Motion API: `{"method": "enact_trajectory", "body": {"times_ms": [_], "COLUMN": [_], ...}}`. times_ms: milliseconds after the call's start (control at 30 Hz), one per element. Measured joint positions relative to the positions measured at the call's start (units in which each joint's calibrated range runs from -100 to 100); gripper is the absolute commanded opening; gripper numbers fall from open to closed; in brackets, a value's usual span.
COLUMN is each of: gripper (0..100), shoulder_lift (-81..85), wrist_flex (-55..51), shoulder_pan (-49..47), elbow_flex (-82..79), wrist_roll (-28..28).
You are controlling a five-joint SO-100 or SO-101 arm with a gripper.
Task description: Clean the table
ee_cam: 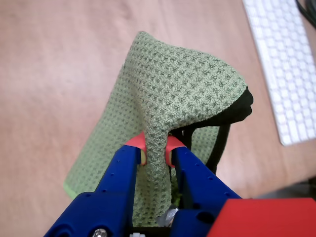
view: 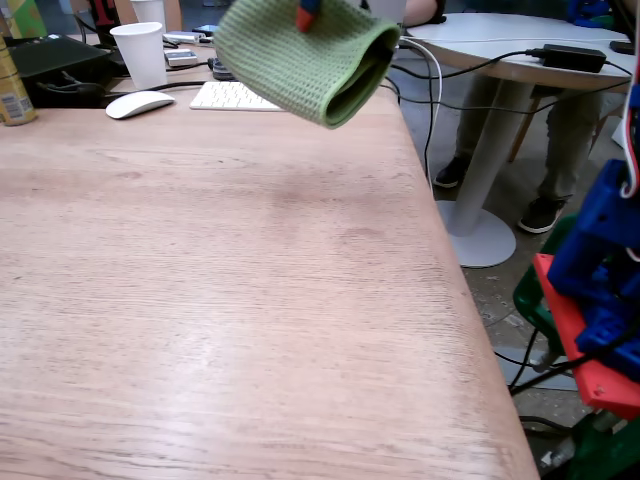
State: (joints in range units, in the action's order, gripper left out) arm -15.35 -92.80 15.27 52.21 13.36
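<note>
In the fixed view the gripper (view: pixel 308 14) enters at the top edge, only its red and blue tip showing, with a green cloth (view: pixel 305 55) hanging folded beneath it, clear of the table (view: pixel 250 300). The wood spreads out wide below and in front of the gripper, bare and with no obvious spill or crumbs; a faint darker patch sits below the cloth, though whether it is a stain or grain I cannot tell. Beyond the gripper lie a white keyboard (view: pixel 232 96), a mouse (view: pixel 139 104) and a paper cup (view: pixel 142 54).

In the wrist view the gripper (ee_cam: pixel 155 148) is pinched narrow on a bunched fold of the cloth (ee_cam: pixel 182 89), which drapes ahead of and under the fingers, lifted off the wood. The keyboard (ee_cam: pixel 284 69) lies off to the right of the gripper.

Judging from this, the cloth is picked up and secured, but it is not touching the table, so the wiping itself appears to remain.
</note>
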Motion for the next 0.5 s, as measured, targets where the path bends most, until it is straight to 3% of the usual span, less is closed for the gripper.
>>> {"method": "enact_trajectory", "body": {"times_ms": [200,367,500], "gripper": [0,0,0], "shoulder_lift": [0.0,-10.7,-23.8], "wrist_flex": [3.7,21.4,24.4], "shoulder_pan": [-19.6,-24.9,-28.8], "elbow_flex": [0.0,-0.1,11.5], "wrist_roll": [-9.3,-10.1,-10.1]}}
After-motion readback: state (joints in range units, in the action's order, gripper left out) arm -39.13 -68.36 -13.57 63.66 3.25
